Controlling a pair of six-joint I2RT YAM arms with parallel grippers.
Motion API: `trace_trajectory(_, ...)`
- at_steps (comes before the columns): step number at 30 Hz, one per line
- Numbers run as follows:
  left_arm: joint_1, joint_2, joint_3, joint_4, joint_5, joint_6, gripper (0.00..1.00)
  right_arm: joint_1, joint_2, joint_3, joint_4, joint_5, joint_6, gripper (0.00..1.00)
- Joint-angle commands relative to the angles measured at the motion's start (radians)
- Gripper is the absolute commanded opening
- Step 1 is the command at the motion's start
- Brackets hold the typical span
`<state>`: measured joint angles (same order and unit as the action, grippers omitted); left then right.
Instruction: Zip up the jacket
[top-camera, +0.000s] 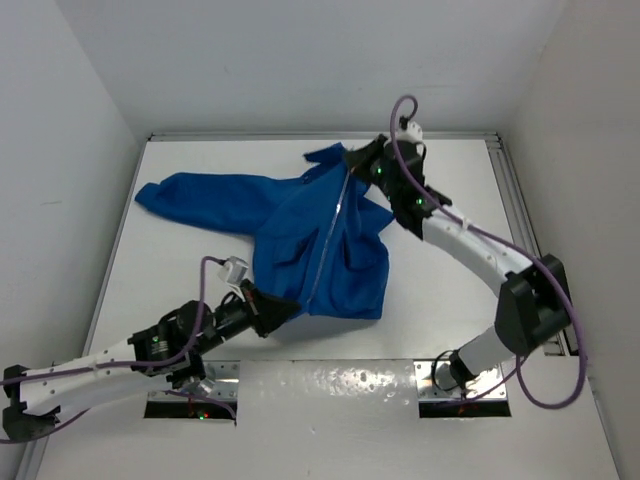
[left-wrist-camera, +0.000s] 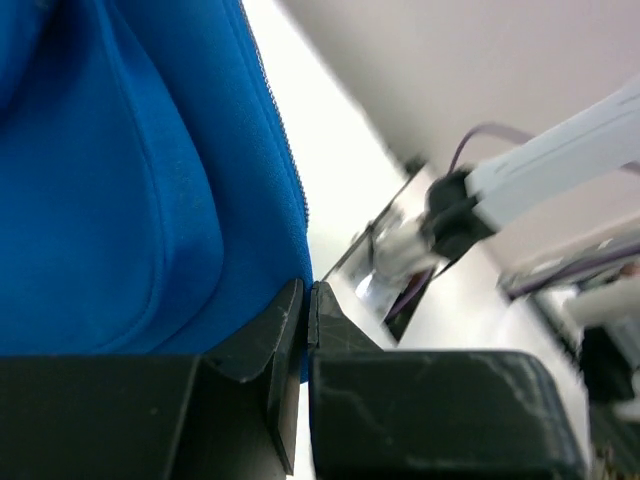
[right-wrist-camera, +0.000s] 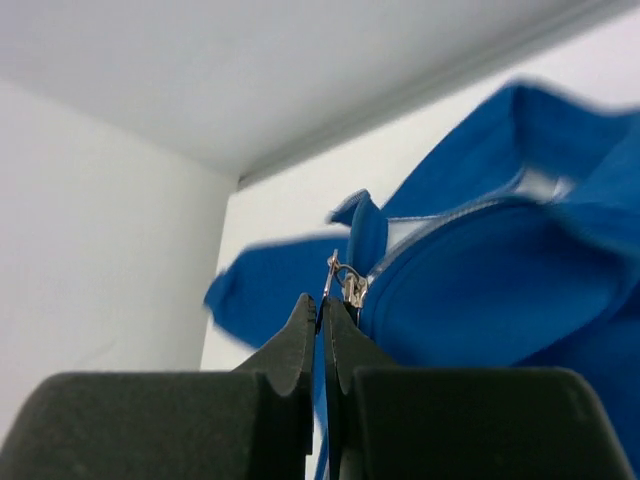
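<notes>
The right gripper (right-wrist-camera: 322, 305) is pinching the silver zipper pull (right-wrist-camera: 346, 284), its fingers pressed tight together, at the collar end of the jacket (top-camera: 310, 235), toward twelve o'clock on the table (top-camera: 160, 260). The left gripper (left-wrist-camera: 308, 300) is clamping shut on the bottom hem beside the zipper line, at about six o'clock of the garment. The jacket is held up, front up, between the two grippers, near the table's middle. Its pale zipper (top-camera: 335, 225) is running from collar to hem, and one sleeve (top-camera: 185, 192) is stretching out toward ten o'clock.
</notes>
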<state>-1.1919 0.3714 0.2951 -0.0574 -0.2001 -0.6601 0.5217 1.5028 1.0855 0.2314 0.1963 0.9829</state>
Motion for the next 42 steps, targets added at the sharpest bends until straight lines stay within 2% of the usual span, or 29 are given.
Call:
trace_trajectory(1,-0.028,-0.093,0.052,-0.188,0.015,-0.018,0.0,-0.127,0.113,0.261,0.03,0.114,-0.087,0.0)
trace_trajectory(8,-0.028,-0.199,0.094,-0.395,-0.097,-0.055,0.0,-0.322,0.31,0.564,-0.026,0.118,-0.083,0.0)
trace_trajectory(13,-0.028,-0.256,0.101,-0.444,-0.192,-0.116,0.0,-0.391,0.39,0.712,-0.099,0.129,-0.082,0.0)
trace_trajectory(16,-0.028,-0.223,0.114,-0.456,-0.264,-0.131,0.0,-0.405,0.384,0.677,-0.055,0.082,-0.082,0.0)
trace_trajectory(19,-0.028,-0.076,0.172,-0.437,-0.337,-0.136,0.01,-0.402,0.349,0.546,0.005,0.032,-0.052,0.0)
trace_trajectory(20,-0.026,-0.037,0.194,-0.444,-0.378,-0.145,0.23,-0.402,0.33,0.519,0.029,0.025,-0.047,0.0)
trace_trajectory(21,-0.028,0.003,0.219,-0.458,-0.404,-0.154,0.23,-0.402,0.326,0.504,0.026,0.014,-0.044,0.0)
trace_trajectory(22,-0.028,0.067,0.269,-0.482,-0.432,-0.159,0.46,-0.402,0.32,0.479,0.016,0.003,-0.043,0.0)
trace_trajectory(23,-0.026,0.092,0.292,-0.492,-0.459,-0.162,0.54,-0.402,0.298,0.466,0.003,0.0,-0.044,0.02)
trace_trajectory(25,-0.028,0.136,0.347,-0.489,-0.536,-0.148,0.69,-0.402,0.272,0.461,-0.026,-0.015,-0.07,0.22)
trace_trajectory(26,-0.026,0.144,0.37,-0.472,-0.556,-0.113,0.73,-0.402,0.257,0.47,-0.08,-0.038,-0.079,0.49)
trace_trajectory(27,-0.028,0.15,0.39,-0.467,-0.603,-0.099,0.8,-0.402,0.213,0.475,-0.101,-0.047,-0.085,0.63)
trace_trajectory(29,-0.026,0.155,0.449,-0.457,-0.66,-0.066,0.86,-0.402,0.154,0.475,-0.166,-0.078,-0.105,0.88)
trace_trajectory(30,-0.028,0.155,0.473,-0.428,-0.667,-0.032,0.87,-0.402,0.089,0.47,-0.191,-0.092,-0.122,0.94)
trace_trajectory(31,-0.028,0.155,0.484,-0.412,-0.667,-0.021,0.87,-0.402,0.05,0.459,-0.228,-0.119,-0.127,0.99)
trace_trajectory(32,-0.028,0.153,0.49,-0.4,-0.65,-0.01,0.88,-0.402,0.009,0.435,-0.254,-0.142,-0.124,0.99)
trace_trajectory(35,-0.028,0.13,0.481,-0.349,-0.601,0.004,0.88,-0.402,-0.212,0.233,-0.241,-0.254,-0.104,0.99)
trace_trajectory(36,-0.028,0.126,0.472,-0.342,-0.589,0.004,0.88,-0.402,-0.28,0.077,-0.225,-0.28,-0.083,0.99)
trace_trajectory(37,-0.028,0.121,0.467,-0.341,-0.578,0.001,0.88,-0.402,-0.421,-0.002,-0.161,-0.308,-0.067,0.99)
trace_trajectory(39,-0.026,0.098,0.466,-0.363,-0.542,-0.012,0.89,-0.402,-0.559,-0.196,-0.159,-0.368,-0.053,0.99)
trace_trajectory(40,-0.026,0.086,0.466,-0.375,-0.538,-0.022,0.89,-0.402,-0.69,-0.246,-0.19,-0.392,-0.053,0.99)
trace_trajectory(42,-0.026,0.043,0.461,-0.403,-0.527,-0.035,0.89,-0.402,-0.813,-0.344,-0.271,-0.428,-0.087,0.99)
